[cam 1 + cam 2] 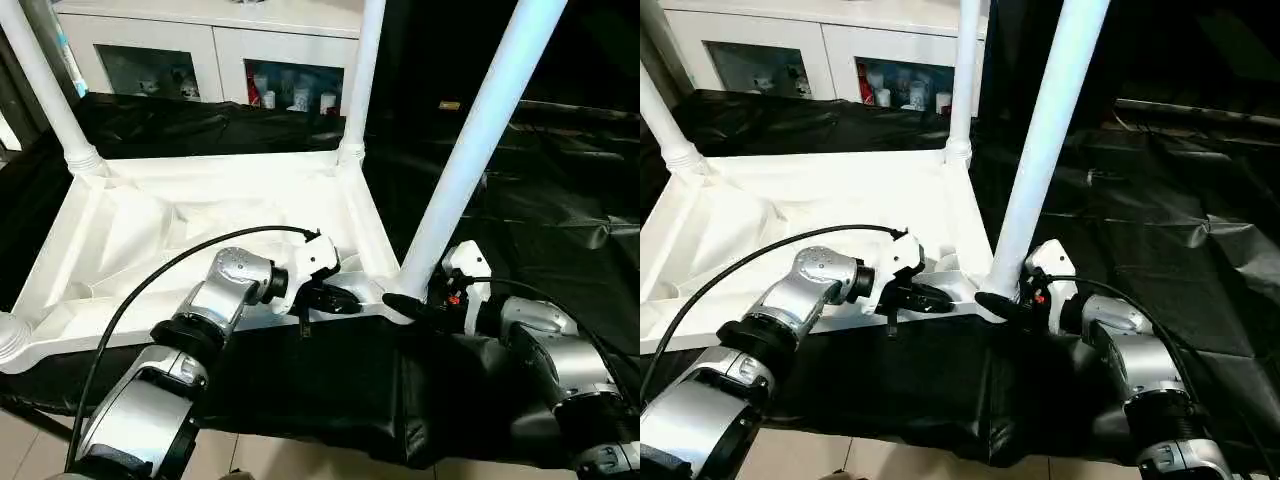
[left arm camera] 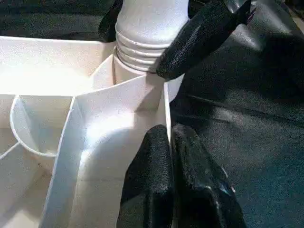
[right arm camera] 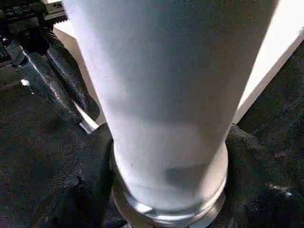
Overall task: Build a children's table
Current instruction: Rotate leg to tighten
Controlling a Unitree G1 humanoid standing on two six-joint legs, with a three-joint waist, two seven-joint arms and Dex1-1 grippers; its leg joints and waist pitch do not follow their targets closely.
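Note:
The white tabletop (image 1: 200,230) lies underside up on black cloth, its ribs showing. Three white legs stand in its corner sockets: back left (image 1: 40,80), back right (image 1: 362,70) and near right (image 1: 480,130). My left gripper (image 2: 168,133) is shut on the thin rim of the tabletop beside the near right socket. My right gripper (image 1: 410,305) wraps the ribbed base of the near right leg (image 3: 166,95), with one black finger on each side pressing against it. At the near left corner a leg's ribbed end (image 1: 10,340) shows at the picture's edge.
A black cloth (image 1: 520,200) covers the surface under and around the tabletop. A white glass-door cabinet (image 1: 200,50) stands behind it. A black cable (image 1: 150,280) arcs over my left forearm. Tiled floor shows below the cloth's front edge.

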